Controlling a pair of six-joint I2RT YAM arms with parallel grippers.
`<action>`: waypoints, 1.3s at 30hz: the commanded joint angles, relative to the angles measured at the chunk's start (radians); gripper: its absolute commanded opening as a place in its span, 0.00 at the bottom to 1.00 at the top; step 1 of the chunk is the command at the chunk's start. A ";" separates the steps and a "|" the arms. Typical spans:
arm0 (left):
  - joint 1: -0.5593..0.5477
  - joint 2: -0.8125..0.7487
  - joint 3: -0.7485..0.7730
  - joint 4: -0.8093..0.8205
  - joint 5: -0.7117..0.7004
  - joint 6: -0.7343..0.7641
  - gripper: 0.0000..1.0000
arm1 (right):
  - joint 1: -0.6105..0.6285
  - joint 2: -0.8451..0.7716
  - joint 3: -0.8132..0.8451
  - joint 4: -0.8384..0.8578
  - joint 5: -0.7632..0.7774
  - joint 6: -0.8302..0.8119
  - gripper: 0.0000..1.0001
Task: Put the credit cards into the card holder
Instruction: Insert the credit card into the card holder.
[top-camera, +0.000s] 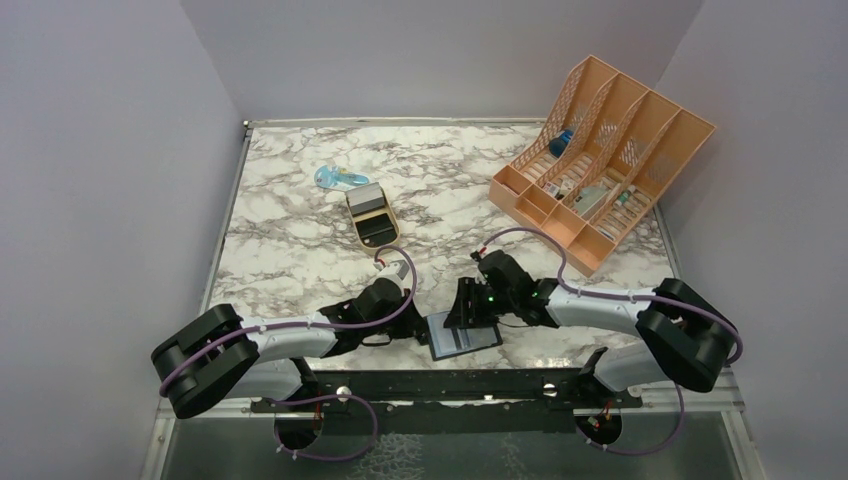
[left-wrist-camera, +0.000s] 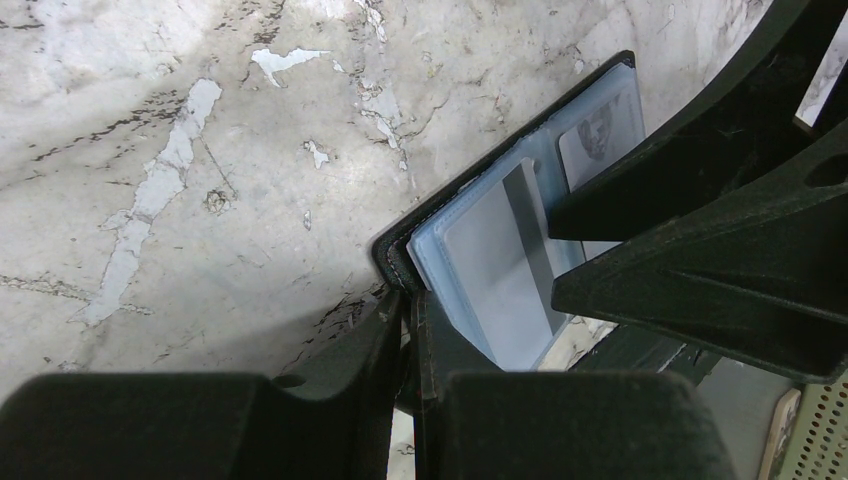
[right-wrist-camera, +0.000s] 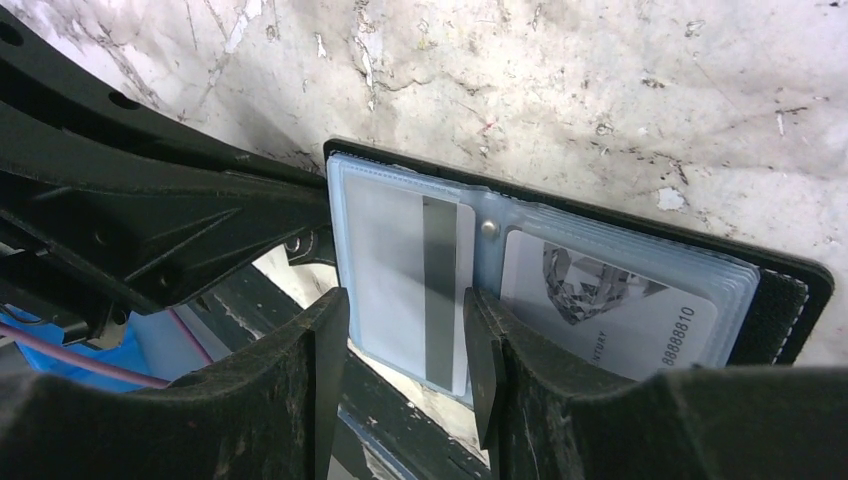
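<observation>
The card holder (top-camera: 462, 336) lies open at the table's near edge, black outside with blue-grey clear sleeves. In the right wrist view the card holder (right-wrist-camera: 780, 290) holds a pale card with a dark stripe (right-wrist-camera: 410, 270) in its left sleeve and a diamond-print card (right-wrist-camera: 600, 300) in its right sleeve. My left gripper (left-wrist-camera: 410, 320) is shut on the holder's black cover edge (left-wrist-camera: 395, 255). My right gripper (right-wrist-camera: 405, 340) is open, its jaws standing either side of the striped card, which also shows in the left wrist view (left-wrist-camera: 495, 265). In the top view both grippers, left (top-camera: 415, 328) and right (top-camera: 468, 305), meet at the holder.
A gold tin (top-camera: 372, 215) with a grey lid stands mid-table, a blue item (top-camera: 338, 178) behind it. An orange desk organizer (top-camera: 600, 160) fills the back right. The black rail (top-camera: 440, 385) runs along the near edge just below the holder.
</observation>
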 joint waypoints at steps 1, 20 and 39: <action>-0.009 -0.006 -0.018 -0.027 0.008 0.002 0.13 | 0.014 0.018 0.037 0.006 0.024 -0.006 0.46; -0.009 -0.137 0.105 -0.274 -0.098 0.081 0.32 | 0.017 -0.144 0.062 -0.198 0.116 -0.071 0.57; -0.048 0.025 0.143 -0.021 0.200 0.071 0.35 | -0.137 -0.260 -0.026 -0.326 0.167 -0.148 0.67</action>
